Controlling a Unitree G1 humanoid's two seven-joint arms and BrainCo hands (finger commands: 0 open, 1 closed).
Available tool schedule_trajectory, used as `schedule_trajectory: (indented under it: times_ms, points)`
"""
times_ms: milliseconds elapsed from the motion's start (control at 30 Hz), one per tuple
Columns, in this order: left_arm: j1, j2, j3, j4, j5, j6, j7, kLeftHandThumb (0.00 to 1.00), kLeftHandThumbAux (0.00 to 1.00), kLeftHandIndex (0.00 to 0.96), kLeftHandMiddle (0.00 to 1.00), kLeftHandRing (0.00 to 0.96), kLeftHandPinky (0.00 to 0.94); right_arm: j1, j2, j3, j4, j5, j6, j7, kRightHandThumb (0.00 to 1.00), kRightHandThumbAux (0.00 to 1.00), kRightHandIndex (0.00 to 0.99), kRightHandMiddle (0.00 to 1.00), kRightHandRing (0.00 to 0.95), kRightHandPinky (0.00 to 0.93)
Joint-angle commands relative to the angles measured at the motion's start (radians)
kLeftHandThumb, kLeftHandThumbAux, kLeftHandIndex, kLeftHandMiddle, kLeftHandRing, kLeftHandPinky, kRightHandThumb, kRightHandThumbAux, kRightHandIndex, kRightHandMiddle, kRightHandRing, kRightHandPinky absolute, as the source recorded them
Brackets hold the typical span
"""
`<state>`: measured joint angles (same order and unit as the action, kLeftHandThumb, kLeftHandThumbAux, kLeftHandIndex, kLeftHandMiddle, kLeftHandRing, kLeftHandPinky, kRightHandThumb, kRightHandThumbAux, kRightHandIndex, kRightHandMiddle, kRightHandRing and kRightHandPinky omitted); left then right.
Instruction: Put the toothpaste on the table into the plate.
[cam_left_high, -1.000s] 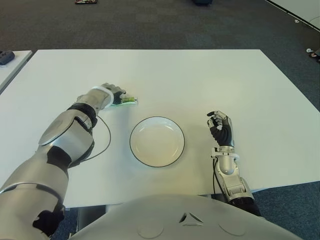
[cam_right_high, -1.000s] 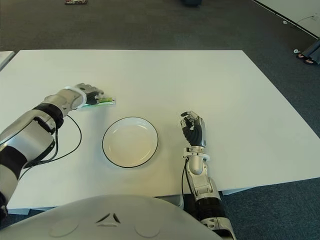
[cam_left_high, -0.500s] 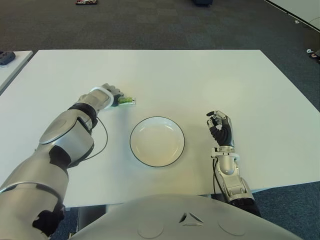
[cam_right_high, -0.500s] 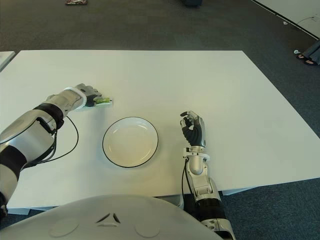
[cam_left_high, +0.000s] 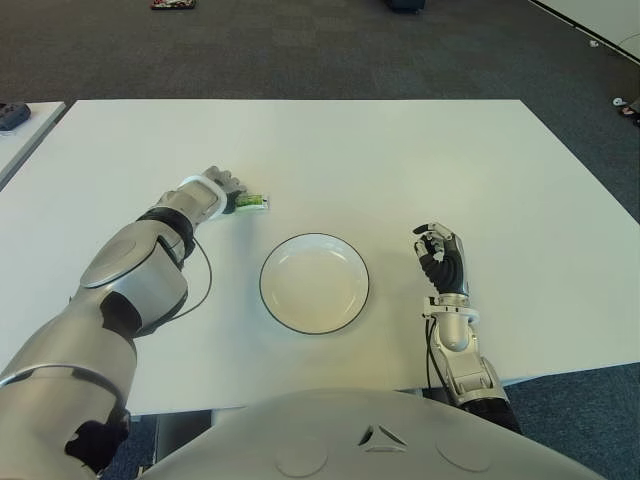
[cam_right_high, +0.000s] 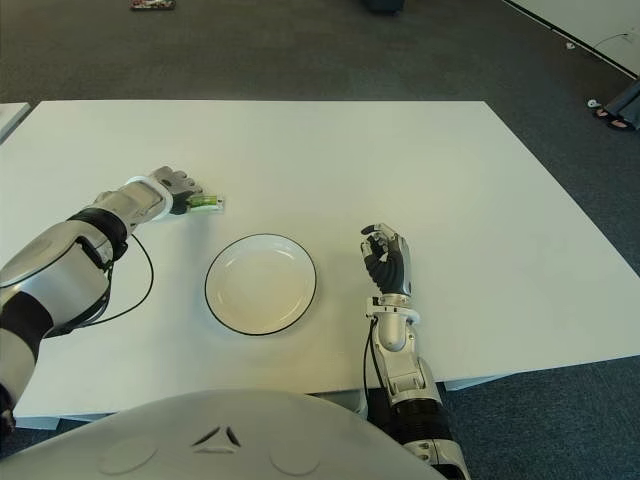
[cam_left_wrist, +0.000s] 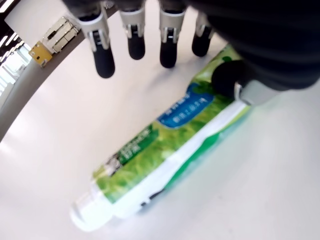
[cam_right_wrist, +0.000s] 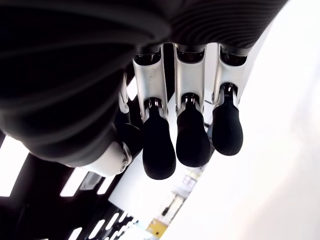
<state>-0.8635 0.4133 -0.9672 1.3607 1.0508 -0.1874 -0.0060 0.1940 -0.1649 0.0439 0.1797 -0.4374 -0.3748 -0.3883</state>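
Toothpaste (cam_left_wrist: 165, 165) lies flat on the tabletop (cam_left_high: 420, 160), toward its left edge, beyond the plate (cam_left_high: 314, 283). It looks light, soft, slick; I'd pinch mid-body. My left hand (cam_left_high: 222, 190) is over it, fingers open, thumb possibly touching. Right hand (cam_left_high: 441, 258) curled, empty.

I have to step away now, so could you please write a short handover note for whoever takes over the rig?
Left hand: over the toothpaste, thumb on the tube, the other fingers spread above it, not closed; the tube lies on the table, to the plate's far left.
Right hand: idle, right of the plate, holding nothing, fingers curled.
Done: the reach to the tube.
Left: close the fingers on it, lift, carry it to the plate and release it there.
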Motion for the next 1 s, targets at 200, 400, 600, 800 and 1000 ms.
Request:
schedule_trajectory:
  times_ms: [200, 400, 600, 800, 1000]
  points:
    - [0.068, -0.003, 0.017, 0.041, -0.019, -0.045, -0.132, 0.566, 0.393, 0.036, 0.115, 0.069, 0.234, 0.002, 0.009, 0.002, -0.011, 0.003, 0.02, 0.009, 0.702, 0.729, 0.431, 0.743, 0.736, 0.669]
    - [0.006, 0.027, 0.071, 0.028, -0.075, -0.097, -0.249, 0.522, 0.388, 0.04, 0.102, 0.067, 0.203, -0.007, 0.007, 0.002, -0.005, 0.017, 0.011, 0.022, 0.701, 0.73, 0.431, 0.74, 0.727, 0.619]
    - [-0.019, 0.04, 0.117, 0.019, -0.116, -0.107, -0.32, 0.45, 0.347, 0.045, 0.082, 0.065, 0.16, -0.012, 0.009, 0.003, 0.0, 0.023, 0.001, 0.024, 0.702, 0.73, 0.432, 0.738, 0.716, 0.59]
    - [-0.047, 0.064, 0.157, 0.014, -0.148, -0.111, -0.354, 0.404, 0.33, 0.048, 0.077, 0.08, 0.169, -0.016, 0.01, 0.004, 0.001, 0.021, 0.01, 0.027, 0.702, 0.73, 0.432, 0.736, 0.709, 0.593]
    - [-0.068, 0.081, 0.185, 0.007, -0.168, -0.111, -0.368, 0.379, 0.335, 0.041, 0.077, 0.103, 0.191, -0.018, 0.013, 0.005, 0.007, 0.026, 0.001, 0.027, 0.702, 0.73, 0.432, 0.732, 0.705, 0.58]
